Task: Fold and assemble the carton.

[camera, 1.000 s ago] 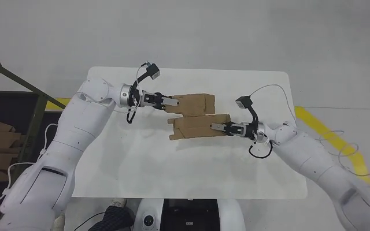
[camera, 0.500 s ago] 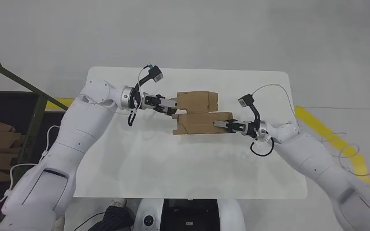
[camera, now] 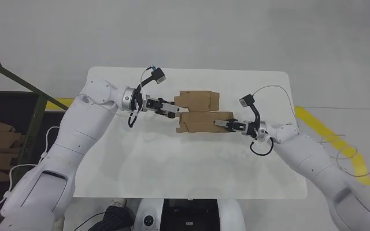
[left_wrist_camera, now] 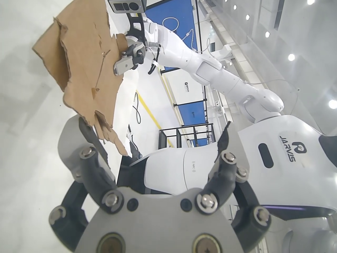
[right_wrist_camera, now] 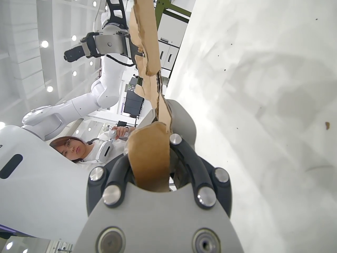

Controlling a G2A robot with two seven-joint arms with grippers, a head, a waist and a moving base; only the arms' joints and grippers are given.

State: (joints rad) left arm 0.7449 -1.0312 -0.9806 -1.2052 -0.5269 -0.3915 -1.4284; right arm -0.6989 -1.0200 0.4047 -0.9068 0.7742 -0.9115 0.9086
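Note:
The carton (camera: 199, 112) is a flattened brown cardboard piece with ragged flaps, held over the middle of the white table (camera: 144, 167). My right gripper (camera: 220, 123) is shut on its right-hand flap; in the right wrist view the carton (right_wrist_camera: 147, 40) runs edge-on out from between the fingers of that gripper (right_wrist_camera: 158, 125). My left gripper (camera: 175, 111) is at the carton's left end, open. In the left wrist view its fingers (left_wrist_camera: 89, 138) stand wide apart, and a torn corner of the carton (left_wrist_camera: 87, 61) lies against one of them. The right gripper (left_wrist_camera: 129, 59) grips the far edge there.
Bare white tabletop surrounds the carton on all sides, with the table's edges well away from both grippers. A yellow floor line (camera: 324, 130) runs past the table's right side. Small dark specks (right_wrist_camera: 326, 125) dot the surface.
The carton has shifted to the right and its two panels have drawn closer together. My left gripper followed it rightward; my right gripper drew back slightly to the right, still holding.

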